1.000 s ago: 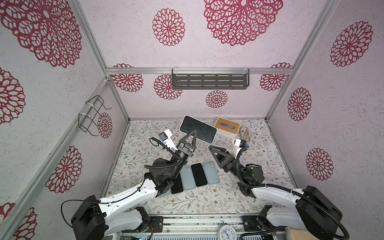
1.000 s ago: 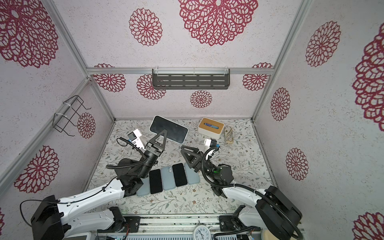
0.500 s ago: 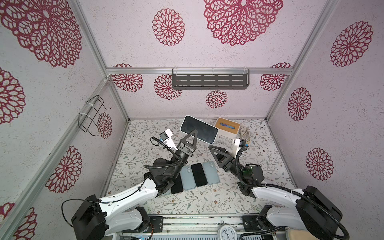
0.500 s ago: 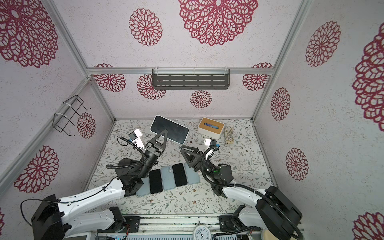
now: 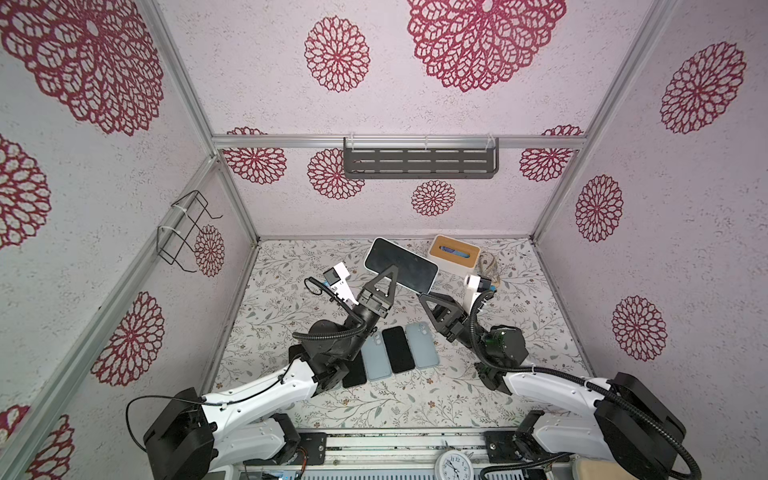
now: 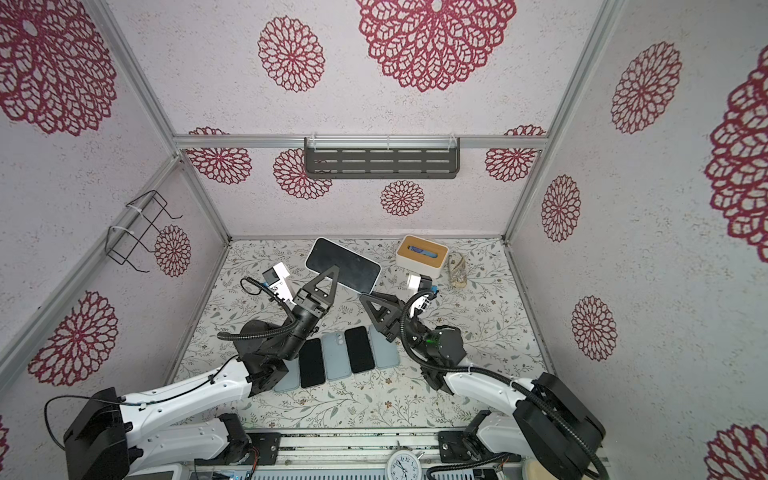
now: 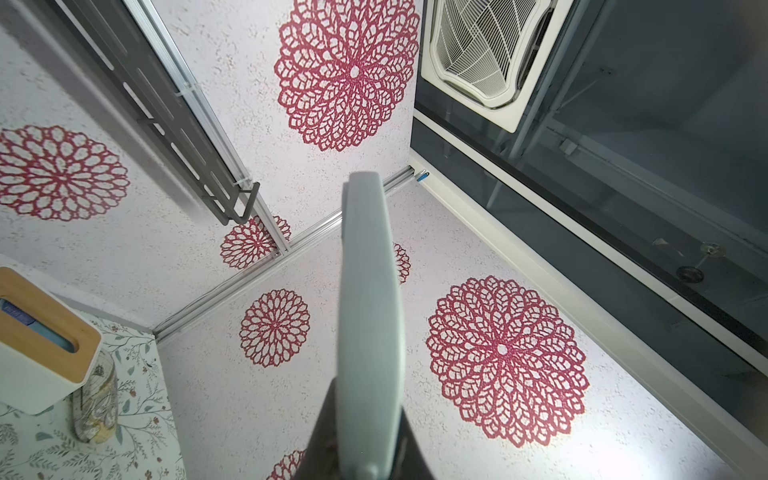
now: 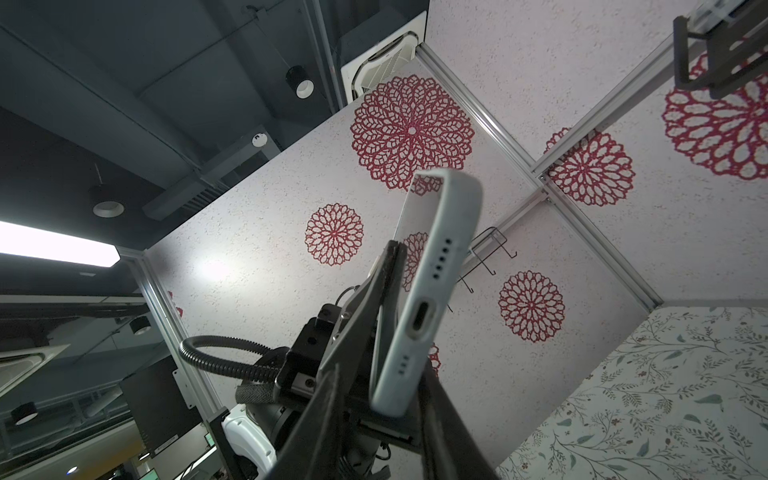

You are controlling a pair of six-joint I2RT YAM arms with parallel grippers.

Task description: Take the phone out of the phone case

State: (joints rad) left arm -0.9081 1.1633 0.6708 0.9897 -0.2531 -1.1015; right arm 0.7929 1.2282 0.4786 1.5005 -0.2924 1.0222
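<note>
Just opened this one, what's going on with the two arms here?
The left gripper is clamped on a phone in a pale blue case, holding it up above the table with the screen facing the top views. The right gripper straddles the phone's port end, but it is unclear whether it has closed on it. The phone is not yet out of its case. A row of dark and pale blue phones or cases lies flat below.
</note>
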